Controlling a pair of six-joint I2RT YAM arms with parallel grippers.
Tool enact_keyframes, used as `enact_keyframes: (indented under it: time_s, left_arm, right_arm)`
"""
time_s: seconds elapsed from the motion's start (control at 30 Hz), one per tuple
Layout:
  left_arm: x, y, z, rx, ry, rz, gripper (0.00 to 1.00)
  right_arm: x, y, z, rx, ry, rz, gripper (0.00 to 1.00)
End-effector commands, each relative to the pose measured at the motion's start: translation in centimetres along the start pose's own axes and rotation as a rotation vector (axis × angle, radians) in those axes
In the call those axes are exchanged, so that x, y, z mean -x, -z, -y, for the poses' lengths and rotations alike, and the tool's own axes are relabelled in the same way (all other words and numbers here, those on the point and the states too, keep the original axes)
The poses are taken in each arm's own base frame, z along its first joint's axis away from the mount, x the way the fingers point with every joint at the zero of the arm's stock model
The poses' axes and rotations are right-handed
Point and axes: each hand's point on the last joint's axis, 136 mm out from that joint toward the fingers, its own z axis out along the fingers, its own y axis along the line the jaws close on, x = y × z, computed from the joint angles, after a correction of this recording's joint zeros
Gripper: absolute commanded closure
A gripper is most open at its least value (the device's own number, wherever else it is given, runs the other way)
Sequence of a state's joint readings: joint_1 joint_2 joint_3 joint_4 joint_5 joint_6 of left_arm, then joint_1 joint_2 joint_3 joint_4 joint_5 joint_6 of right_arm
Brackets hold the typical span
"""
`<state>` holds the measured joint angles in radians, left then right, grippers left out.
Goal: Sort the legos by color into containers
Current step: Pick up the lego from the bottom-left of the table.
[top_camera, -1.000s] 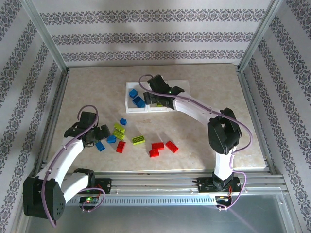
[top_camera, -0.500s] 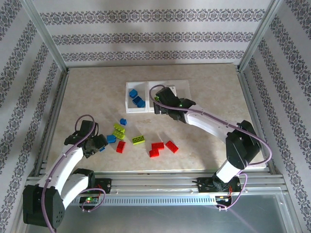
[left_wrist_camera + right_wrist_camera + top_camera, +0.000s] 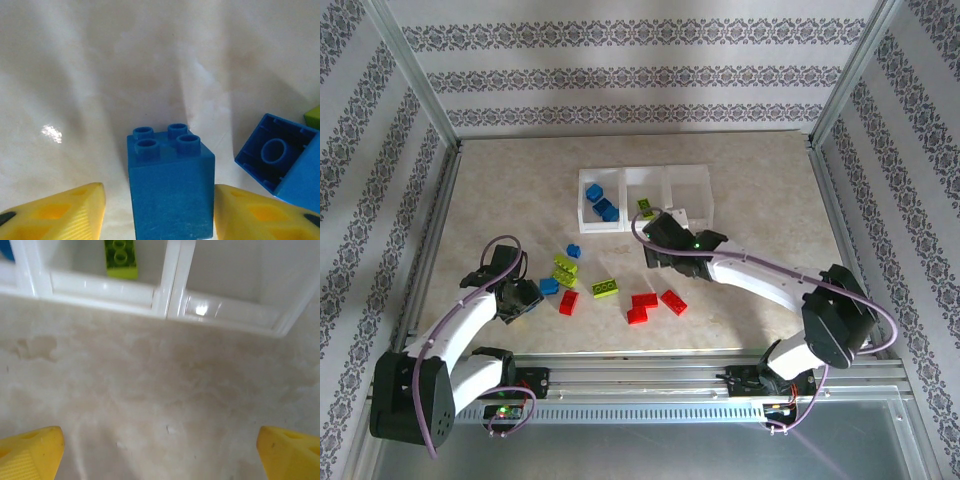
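Bricks lay scattered on the marble-patterned table (image 3: 770, 200) in front of you: three lime green ones (image 3: 564, 268), four red ones (image 3: 644, 299) and a few blue. At the far side stood your row of three white bins (image 3: 645, 170). The left bin held blue bricks (image 3: 601, 205), the middle one held a lime brick (image 3: 120, 257), and I could not tell whether the right one held anything. Your left gripper (image 3: 523, 298) sat low at the left end of the loose pile, straddling an upright blue brick (image 3: 170, 190). Its yellow fingers (image 3: 65, 212) bracketed that brick. A strip of table showed on one side, so the jaws were not clamped on it. A second blue brick (image 3: 280, 160) lay just beside, tipped with its hollow underside showing. Your right gripper (image 3: 160, 450) hung over bare table just in front of the bins, jaws spread wide with nothing between them.
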<state>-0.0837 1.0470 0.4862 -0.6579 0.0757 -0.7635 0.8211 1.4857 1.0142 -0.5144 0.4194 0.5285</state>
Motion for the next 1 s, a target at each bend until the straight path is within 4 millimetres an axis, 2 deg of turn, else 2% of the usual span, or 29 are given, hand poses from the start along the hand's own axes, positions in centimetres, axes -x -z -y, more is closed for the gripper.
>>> enact_keyframes:
  time_s: [0.0,0.23,0.33,0.6,0.83,0.97]
  left_arm:
    - [0.4,-0.2,0.4,-0.012,-0.012,0.010,0.46]
    - [0.9,-0.2,0.5,0.007,-0.040,0.019,0.59]
    - [1.3,0.1,0.6,0.011,-0.060,0.031,0.62]
    - [4.2,2.9,1.8,0.015,-0.143,0.130,0.66]
    - [8.2,6.6,5.9,-0.086,-0.188,0.278,0.67]
    - [9.8,8.1,10.4,-0.149,-0.269,0.357,0.67]
  right_arm:
    - [-3.0,0.9,1.2,-0.014,0.046,-0.064,0.02]
    - [-6.7,1.4,1.1,0.100,0.013,-0.115,0.02]
    - [-8.1,1.6,1.1,0.123,0.023,-0.146,0.02]
    - [-11.0,1.6,1.1,0.169,0.013,-0.184,0.02]
    - [-11.8,1.5,1.2,0.169,-0.010,-0.189,0.04]
    - [-11.9,1.4,1.1,0.167,-0.006,-0.191,0.05]
